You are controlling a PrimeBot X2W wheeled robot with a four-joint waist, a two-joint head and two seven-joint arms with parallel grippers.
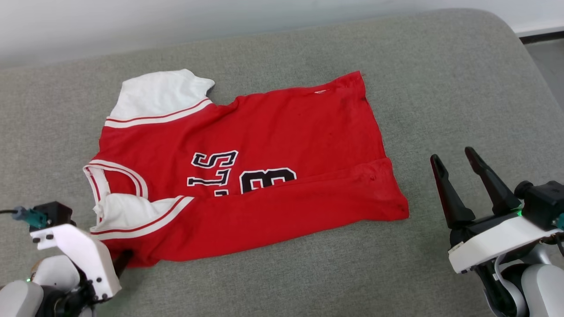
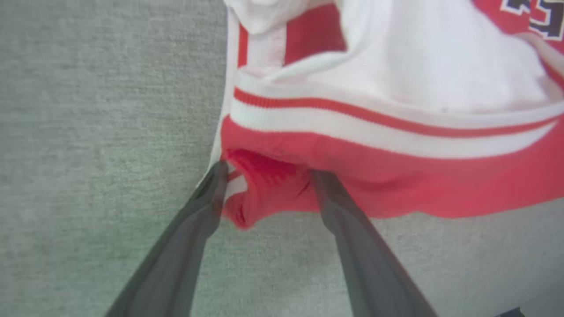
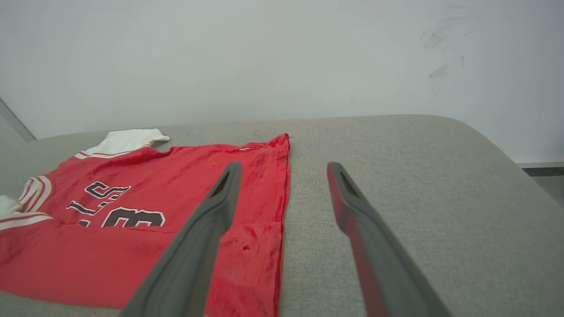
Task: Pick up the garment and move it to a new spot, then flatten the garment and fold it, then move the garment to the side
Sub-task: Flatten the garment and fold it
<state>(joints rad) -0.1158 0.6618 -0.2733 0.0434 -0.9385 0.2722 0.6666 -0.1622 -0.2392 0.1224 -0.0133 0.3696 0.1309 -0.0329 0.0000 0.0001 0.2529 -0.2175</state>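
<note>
The head view looks down; both wrist views, left closest, share the garment (image 1: 264, 132).

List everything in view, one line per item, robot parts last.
garment: 1, red with white sleeves and black lettering, lying centre-left on the cushion, near long edge folded over
cushion: 1, grey, under everything
wall: 1, white, behind the cushion
left tool: 1, dark fingers, lower left, open, a bunch of red fabric between its fingertips
right tool: 1, dark fingers, lower right, open, apart from the garment
</note>
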